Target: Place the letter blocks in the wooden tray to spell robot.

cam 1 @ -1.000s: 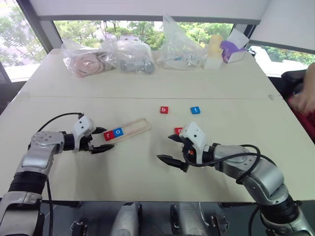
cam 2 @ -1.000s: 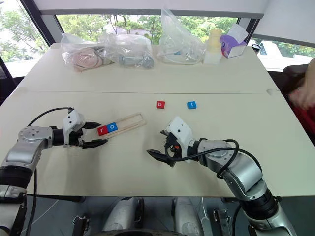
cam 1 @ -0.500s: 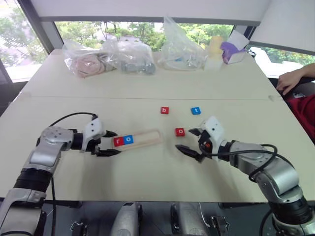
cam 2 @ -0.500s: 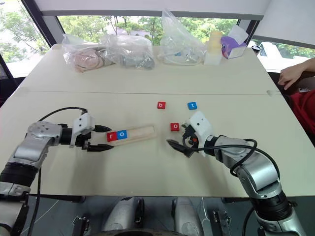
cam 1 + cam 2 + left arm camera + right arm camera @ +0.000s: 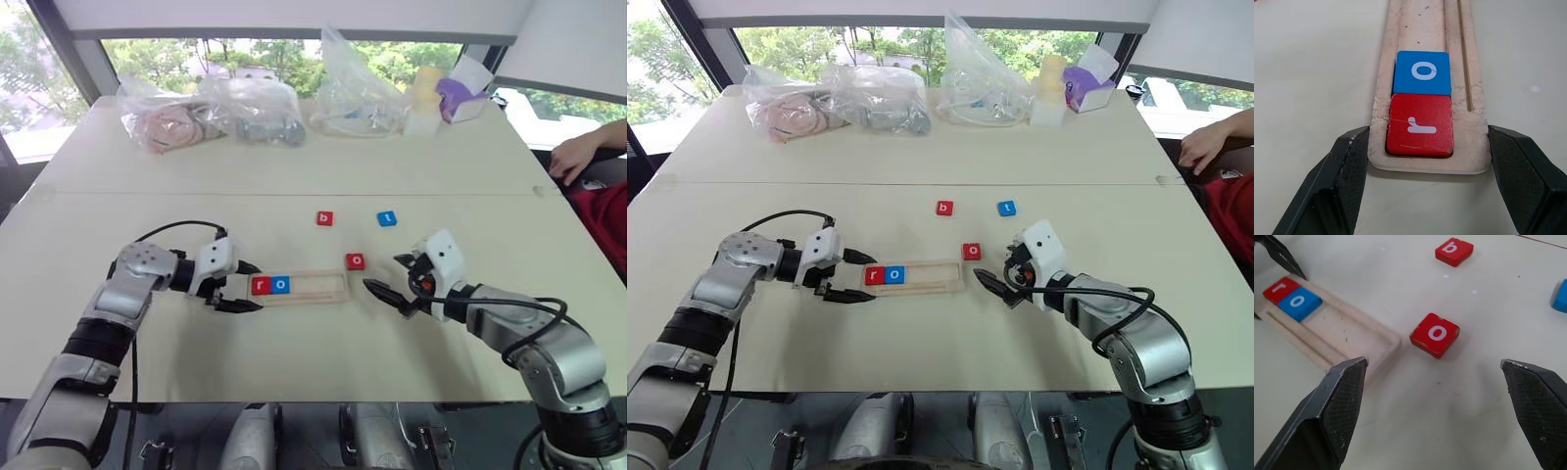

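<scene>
The wooden tray [image 5: 318, 287] lies flat at mid-table with a red r block [image 5: 261, 285] and a blue o block [image 5: 281, 285] seated at its left end. My left gripper [image 5: 245, 287] is shut on that end, one finger [image 5: 1347, 161] against each long side. A red o block [image 5: 355, 261] lies just off the tray's right end. A red b block [image 5: 324, 218] and a blue t block [image 5: 387, 218] sit farther back. My right gripper [image 5: 384, 273] stands open just right of the red o block [image 5: 1435, 334], nothing between its fingers.
Several clear plastic bags [image 5: 255, 108] and a purple-topped box [image 5: 456, 98] line the far side of the table. A person's hand [image 5: 578, 152] rests at the right edge. A seam [image 5: 118, 193] crosses the table behind the blocks.
My left gripper moved right with the tray, which swung from slanted to level. My right gripper moved right, uncovering the red o block.
</scene>
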You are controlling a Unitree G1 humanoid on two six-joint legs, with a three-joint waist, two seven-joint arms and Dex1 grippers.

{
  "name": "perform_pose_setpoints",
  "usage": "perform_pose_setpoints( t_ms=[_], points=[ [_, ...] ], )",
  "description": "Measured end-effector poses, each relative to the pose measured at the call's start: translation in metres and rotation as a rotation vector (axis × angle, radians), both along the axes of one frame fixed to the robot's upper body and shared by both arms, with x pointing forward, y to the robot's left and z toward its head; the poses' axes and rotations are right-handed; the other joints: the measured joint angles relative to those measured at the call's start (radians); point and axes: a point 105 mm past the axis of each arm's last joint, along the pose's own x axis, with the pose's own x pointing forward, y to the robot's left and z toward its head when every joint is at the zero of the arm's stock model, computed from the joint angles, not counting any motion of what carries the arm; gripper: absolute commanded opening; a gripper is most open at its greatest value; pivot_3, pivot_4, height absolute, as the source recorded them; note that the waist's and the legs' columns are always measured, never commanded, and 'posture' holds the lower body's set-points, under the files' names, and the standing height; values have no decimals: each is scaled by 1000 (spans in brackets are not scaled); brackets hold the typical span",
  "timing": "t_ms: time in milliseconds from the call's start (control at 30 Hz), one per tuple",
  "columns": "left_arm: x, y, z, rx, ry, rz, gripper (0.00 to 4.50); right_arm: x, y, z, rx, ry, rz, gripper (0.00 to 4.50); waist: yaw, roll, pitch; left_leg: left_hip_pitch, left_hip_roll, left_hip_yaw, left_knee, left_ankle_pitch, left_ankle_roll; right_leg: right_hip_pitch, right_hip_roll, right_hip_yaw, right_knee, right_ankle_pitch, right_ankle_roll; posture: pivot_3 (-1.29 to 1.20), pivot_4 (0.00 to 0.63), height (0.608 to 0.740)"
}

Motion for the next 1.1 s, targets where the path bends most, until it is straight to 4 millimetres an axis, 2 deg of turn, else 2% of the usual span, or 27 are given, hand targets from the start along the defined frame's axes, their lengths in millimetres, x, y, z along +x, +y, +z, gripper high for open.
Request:
perform_pose_setpoints(
  t_ms=[67,133,167,433,567,633,733,800,900,967,1033,1100],
  points=[
    [0,1,-1,7,-2,-19,3116,-1,1,-2,-1,10,2,4500,0,0,0,0,0,0,0,0,0,0,0,0,0,0,0,0,150,735],
    [1,1,-1,12,1,-26,4189,-1,3,-3,1,14,3,4500,0,0,0,0,0,0,0,0,0,0,1,0,0,0,1,0,150,735],
    [1,2,-1,13,1,-28,4458,-1,4,-2,4,13,5,4500,0,0,0,0,0,0,0,0,0,0,1,1,0,1,1,0,150,735],
    [2,3,-3,12,-17,-16,4458,3,12,2,24,-3,7,4500,0,0,0,1,1,0,1,0,0,1,4,2,1,1,2,0,150,735],
    [-1,18,2,23,-10,41,4458,13,24,14,60,-22,11,4500,-10,0,0,1,4,0,1,0,0,0,7,3,2,2,0,0,150,735],
    [-5,33,9,41,-6,82,4458,25,32,21,92,-23,-5,4500,-13,0,0,2,7,0,1,0,0,-1,9,3,2,4,-2,0,150,735],
    [-15,55,22,64,15,152,4458,57,54,34,169,-2,-64,4500,-25,0,1,3,12,1,1,0,0,-2,13,3,3,5,-6,0,150,735],
    [-15,61,34,44,9,202,4458,76,64,32,180,35,-119,4500,-24,0,1,3,13,1,1,0,0,-2,14,2,4,5,-7,0,150,735],
    [-2,64,57,-81,-56,358,4458,103,81,16,171,114,-205,4500,-20,1,1,2,13,2,1,0,0,-3,13,2,3,6,-4,0,150,735],
    [4,60,72,-166,-105,434,4458,114,93,6,150,140,-229,4500,-22,1,1,2,12,4,1,0,-1,-3,12,3,3,7,-3,0,150,735],
    [0,57,77,-207,-129,488,4458,122,99,0,127,141,-255,4500,-29,0,1,1,11,8,0,0,0,-5,11,6,3,9,1,0,150,735],
    [-9,52,72,-231,-115,520,4458,131,100,-4,96,128,-288,4500,-33,0,1,1,11,11,-1,0,0,-6,9,9,2,9,2,0,150,735]
  ],
)
